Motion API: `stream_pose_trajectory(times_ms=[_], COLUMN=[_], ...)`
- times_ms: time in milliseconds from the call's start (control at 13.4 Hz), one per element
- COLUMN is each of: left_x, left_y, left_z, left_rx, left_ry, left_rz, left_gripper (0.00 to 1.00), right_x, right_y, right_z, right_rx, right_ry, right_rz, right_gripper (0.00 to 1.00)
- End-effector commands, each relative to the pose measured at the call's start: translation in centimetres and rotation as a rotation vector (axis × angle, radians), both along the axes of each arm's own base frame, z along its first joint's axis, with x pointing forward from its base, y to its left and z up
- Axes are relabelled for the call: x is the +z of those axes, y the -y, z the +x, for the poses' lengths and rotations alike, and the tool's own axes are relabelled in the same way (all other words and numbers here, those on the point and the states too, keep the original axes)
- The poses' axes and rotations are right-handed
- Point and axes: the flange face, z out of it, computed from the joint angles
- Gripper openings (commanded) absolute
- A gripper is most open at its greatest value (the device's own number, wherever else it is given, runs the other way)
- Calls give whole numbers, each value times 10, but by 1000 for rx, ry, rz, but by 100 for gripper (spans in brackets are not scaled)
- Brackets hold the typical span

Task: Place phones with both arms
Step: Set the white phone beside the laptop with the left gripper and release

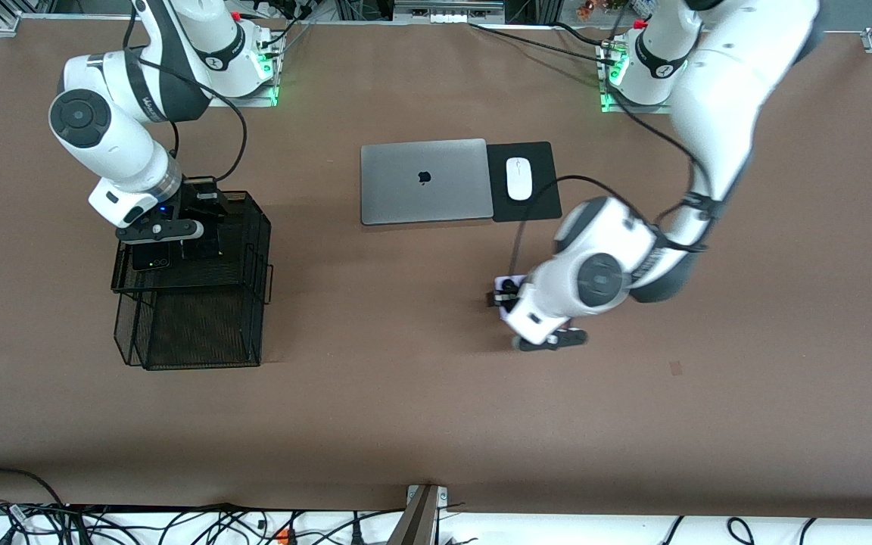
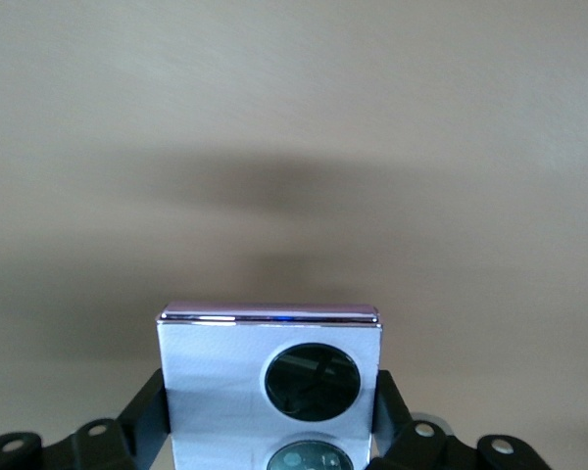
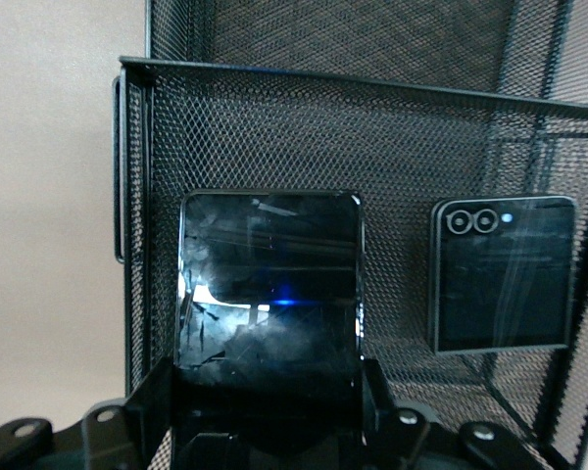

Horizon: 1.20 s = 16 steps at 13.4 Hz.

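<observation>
My right gripper (image 1: 160,241) is over the upper tier of a black mesh tray (image 1: 201,333) and is shut on a glossy black phone (image 1: 150,259). In the right wrist view the phone (image 3: 269,284) sits between the fingers of the right gripper (image 3: 267,401). A squarish black folded phone (image 3: 503,274) with two small lenses lies in the tray beside it. My left gripper (image 1: 510,297), mostly hidden under its arm, is low over bare table and is shut on the lilac-white phone (image 2: 216,372), which sits between the fingers of the left gripper (image 2: 270,411).
A shut silver laptop (image 1: 423,182) lies mid-table. A white mouse (image 1: 518,179) sits on a black pad (image 1: 542,197) beside it, toward the left arm's end. The tray has raised mesh walls (image 3: 274,127). Cables run along the table's front edge.
</observation>
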Motion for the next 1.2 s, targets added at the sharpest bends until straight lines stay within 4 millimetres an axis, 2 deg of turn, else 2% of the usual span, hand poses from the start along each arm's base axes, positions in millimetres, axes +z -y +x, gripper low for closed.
stream_pose_trajectory(times_ms=[0, 75, 300, 449, 524, 599, 674, 749, 899, 974, 1123], left_x=[-14, -25, -44, -60, -64, -65, -68, -69, -80, -85, -87], left_y=[55, 71, 94, 117, 122, 127, 134, 138, 133, 131, 129], left_z=[-9, -16, -19, -40, -46, -51, -58, -63, -65, -68, -67], left_rx=[16, 30, 118, 94, 81, 72, 51, 24, -64, -109, -140], left_ry=[43, 61, 116, 103, 97, 95, 95, 104, 129, 134, 137], left_rz=[60, 58, -1, 6, 12, 14, 18, 27, 65, 77, 78], left_gripper=[20, 20, 20, 20, 20, 20, 20, 20, 20, 20, 27], right_x=[-9, -13, -30, -34, -37, -38, -37, -34, -21, -10, 15], right_y=[1, 1, 4, 5, 5, 5, 6, 5, 4, 3, 1], right_z=[2, 4, 10, 12, 14, 16, 18, 20, 28, 33, 44], right_rx=[5, 4, -3, -7, -7, -13, -34, -40, -35, -36, -40], right_ry=[28, 37, 42, 48, 56, 61, 60, 60, 70, 61, 31], right_rz=[19, 20, 16, 17, 17, 20, 31, 41, 44, 42, 34], right_gripper=[64, 65, 65, 65, 66, 76, 100, 100, 100, 100, 100])
